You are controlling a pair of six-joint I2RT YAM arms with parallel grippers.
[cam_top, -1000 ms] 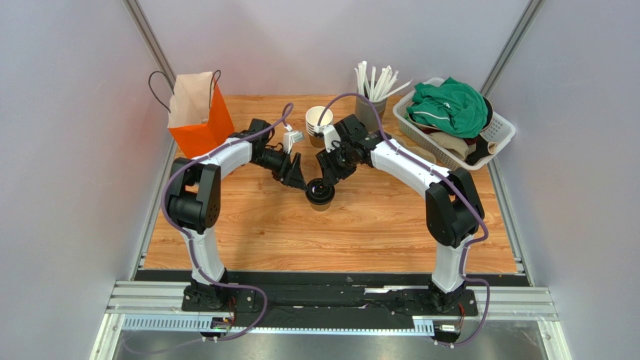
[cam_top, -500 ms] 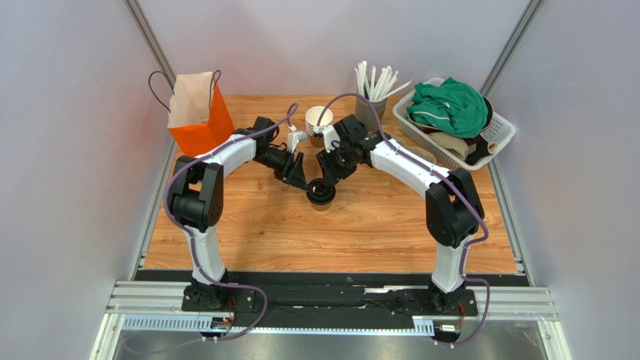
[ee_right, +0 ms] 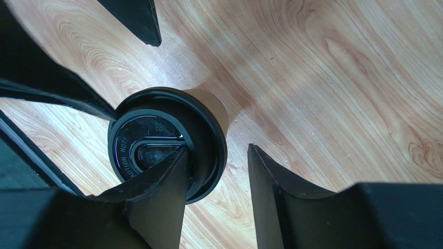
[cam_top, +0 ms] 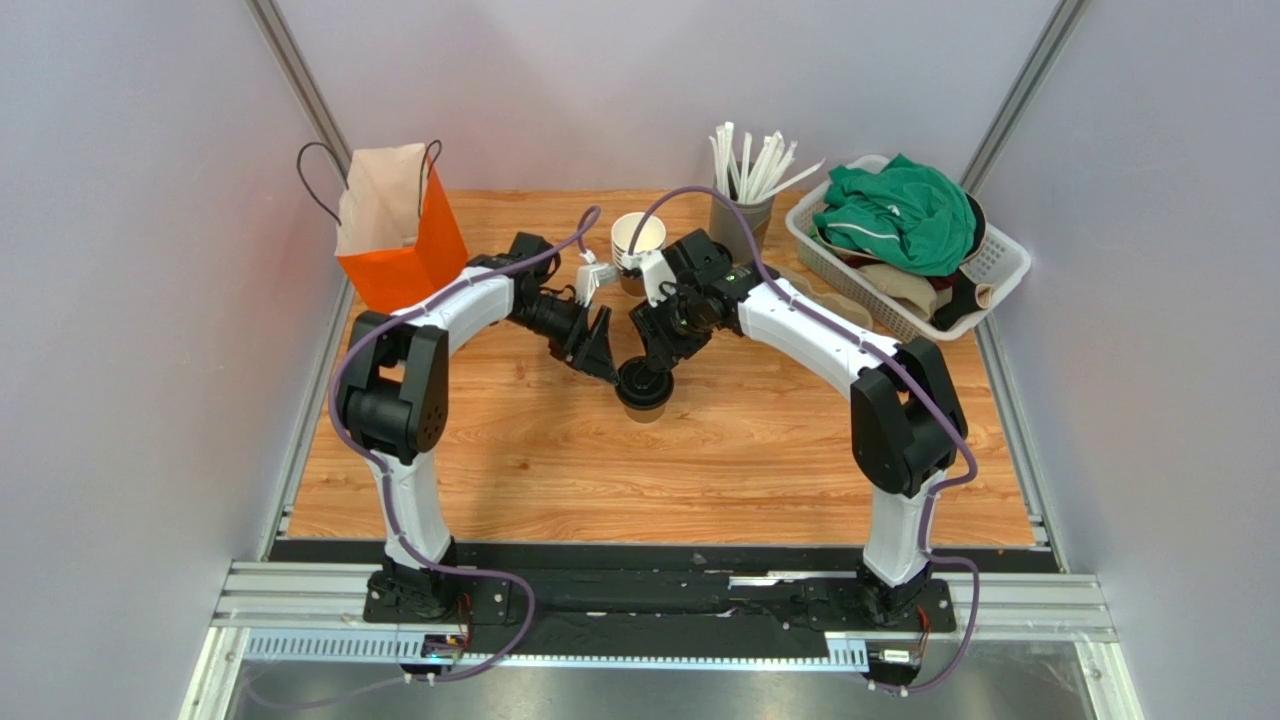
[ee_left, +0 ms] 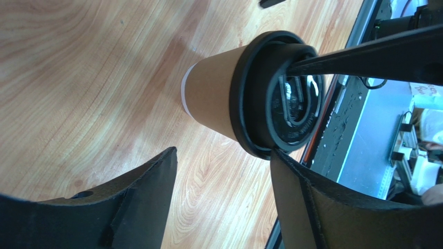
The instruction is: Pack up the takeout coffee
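The takeout coffee (cam_top: 643, 390), a tan paper cup (ee_left: 213, 101) with a black lid (ee_left: 278, 101), stands upright at mid-table. My left gripper (cam_top: 601, 363) is open just left of it; in the left wrist view (ee_left: 222, 155) one fingertip (ee_left: 283, 166) touches the lid's rim and the other is off the cup. My right gripper (cam_top: 649, 357) is open above the cup. In the right wrist view (ee_right: 217, 149) one finger (ee_right: 156, 197) lies on top of the lid (ee_right: 151, 135) and the other finger (ee_right: 270, 181) hangs beside the cup over bare wood.
An orange paper bag (cam_top: 398, 225) stands open at the back left. A stack of lidless paper cups (cam_top: 637, 240) and a holder of white straws (cam_top: 751, 165) stand behind the grippers. A white basket (cam_top: 992, 278) of cloths sits back right.
My left gripper has edged slightly right, closer to the cup. The right arm and the cup have barely moved.
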